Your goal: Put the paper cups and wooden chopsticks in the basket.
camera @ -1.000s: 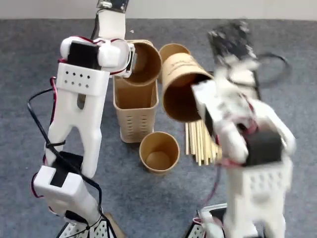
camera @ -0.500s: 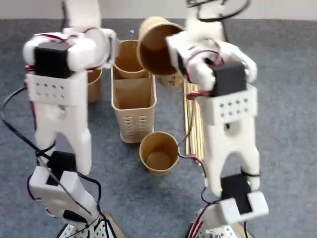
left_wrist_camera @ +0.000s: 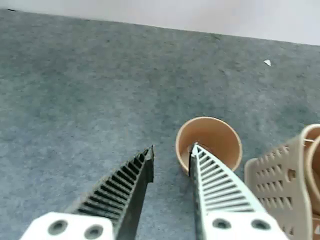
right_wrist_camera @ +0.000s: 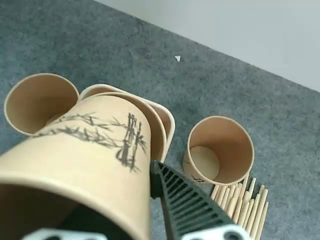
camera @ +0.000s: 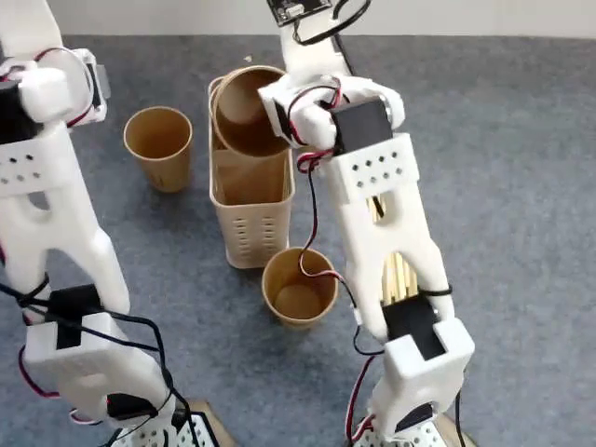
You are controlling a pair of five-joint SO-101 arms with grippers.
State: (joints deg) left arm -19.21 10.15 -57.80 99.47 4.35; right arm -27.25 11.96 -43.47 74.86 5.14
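My right gripper (camera: 277, 116) is shut on the rim of a tilted paper cup (camera: 244, 112) held over the far end of the beige basket (camera: 251, 219). In the right wrist view that held cup (right_wrist_camera: 85, 150) lies close under the gripper (right_wrist_camera: 145, 200), with another cup's rim (right_wrist_camera: 131, 99) inside the basket (right_wrist_camera: 168, 121) behind it. A cup (camera: 158, 144) stands on the carpet left of the basket. A second one (camera: 300, 287) stands in front of it. A further cup (right_wrist_camera: 220, 150) stands by the wooden chopsticks (right_wrist_camera: 245, 210). My left gripper (left_wrist_camera: 170, 152) hangs open above the left cup (left_wrist_camera: 209, 142).
Grey carpet covers the floor. The chopsticks (camera: 398, 275) lie right of the basket, mostly under my right arm (camera: 382, 214). My left arm (camera: 37, 158) stands along the left edge. A corner of the basket (left_wrist_camera: 285, 180) sits beside the left cup.
My right arm swung left with its cup, from above the chopsticks to over the basket. My left arm drew away from the basket to the left, uncovering the cup there.
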